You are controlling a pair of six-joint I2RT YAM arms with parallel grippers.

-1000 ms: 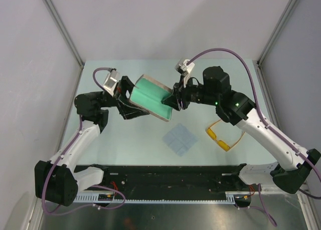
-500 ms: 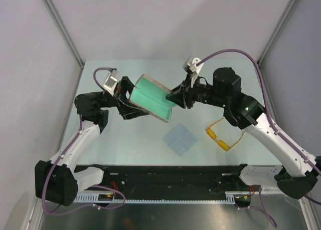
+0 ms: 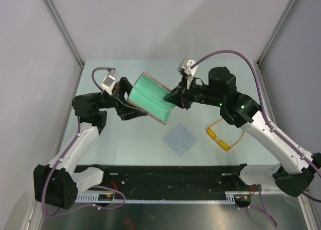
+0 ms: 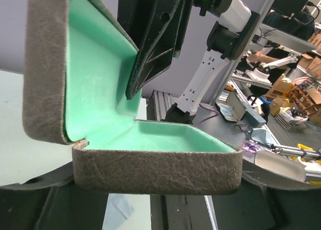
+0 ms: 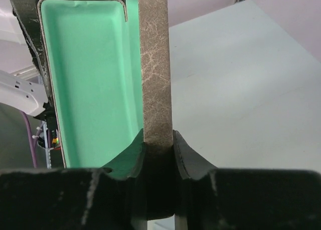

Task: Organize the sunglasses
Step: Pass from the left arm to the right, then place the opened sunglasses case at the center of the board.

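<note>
The grey-beige case (image 3: 150,97) is open, showing its green lining, and is held above the table between both arms. My left gripper (image 3: 128,100) is shut on its left half; in the left wrist view that tray (image 4: 155,165) fills the foreground. My right gripper (image 3: 171,99) is shut on the edge of the other half, and its pads (image 5: 186,152) pinch the thin grey wall (image 5: 154,64). The yellow-orange sunglasses (image 3: 224,135) lie on the table at the right, below my right forearm, apart from both grippers.
A pale blue square cloth (image 3: 179,140) lies flat on the table in front of the case, left of the sunglasses. Grey side walls close in the table left and right. The black base rail (image 3: 160,177) runs along the near edge.
My right wrist swung out to the right and then came back left. The case shifted a little to the left with my left gripper. My left gripper kept its hold, and my right gripper has just closed on the case.
</note>
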